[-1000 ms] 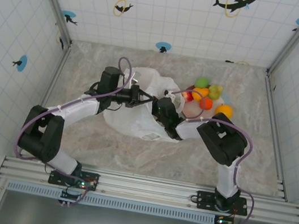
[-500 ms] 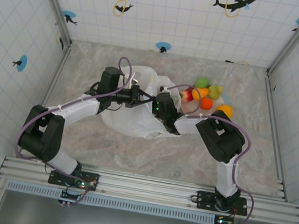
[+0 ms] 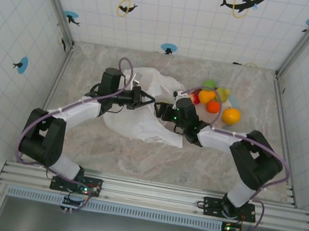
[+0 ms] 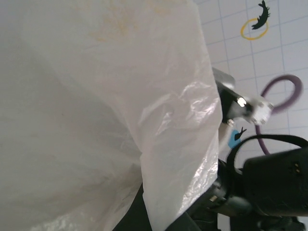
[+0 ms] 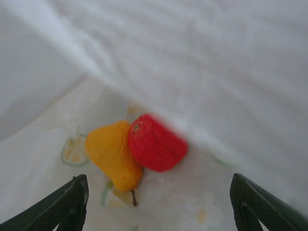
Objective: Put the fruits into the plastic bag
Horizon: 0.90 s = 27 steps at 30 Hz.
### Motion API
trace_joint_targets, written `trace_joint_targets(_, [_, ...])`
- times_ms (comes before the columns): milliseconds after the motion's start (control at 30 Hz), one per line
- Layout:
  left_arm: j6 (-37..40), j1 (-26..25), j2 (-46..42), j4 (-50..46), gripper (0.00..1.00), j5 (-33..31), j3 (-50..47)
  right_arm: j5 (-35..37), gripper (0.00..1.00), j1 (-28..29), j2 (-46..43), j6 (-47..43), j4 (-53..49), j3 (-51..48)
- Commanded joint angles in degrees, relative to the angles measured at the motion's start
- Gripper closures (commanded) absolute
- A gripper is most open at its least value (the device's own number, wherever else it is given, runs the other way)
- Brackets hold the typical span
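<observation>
Both glossy yellow toy pear (image 5: 113, 154) and red toy apple (image 5: 156, 143) are contained in thin white translucent plastic bag (image 3: 141, 122), mid-tabletop | left gripper (image 3: 141, 98) is clamped on bag rim | right gripper (image 5: 158, 180) fingers are spread wide

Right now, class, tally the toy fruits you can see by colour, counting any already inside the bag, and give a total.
Red: 2, the red apple in the plastic bag and a red fruit outside
Orange: 3 orange fruits outside
Yellow: 1 yellow pear in the bag
Green: 1 green fruit
Yellow-green: 1 yellow-green fruit
Total: 8
</observation>
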Motion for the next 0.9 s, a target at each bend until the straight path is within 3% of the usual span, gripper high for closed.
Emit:
trace_joint_targets(0, [1.8,0.4,-0.4,-0.9,1.0,-0.2,-0.4,-0.6,0.23,-0.2,-5.2,-10.1,-7.6,-2.0])
trace_joint_targets(533, [3.5,0.7,0.8,-2.2,1.0,-1.0,-0.4,-7.4,0.28,-7.8,-27.2,-26.5,-24.6,-8.9])
trace_joint_targets(700, [3.4,0.8,0.8,-2.0,1.0,-1.1,-0.4,2.7,0.26,-12.9,-29.8,-27.8,-31.6,-6.3])
trace_joint_targets(867, [3.2,0.8,0.8,-1.8,1.0,-1.1,-0.4,14.3,0.19,-19.7,-27.6,-28.4,-37.1,-2.1])
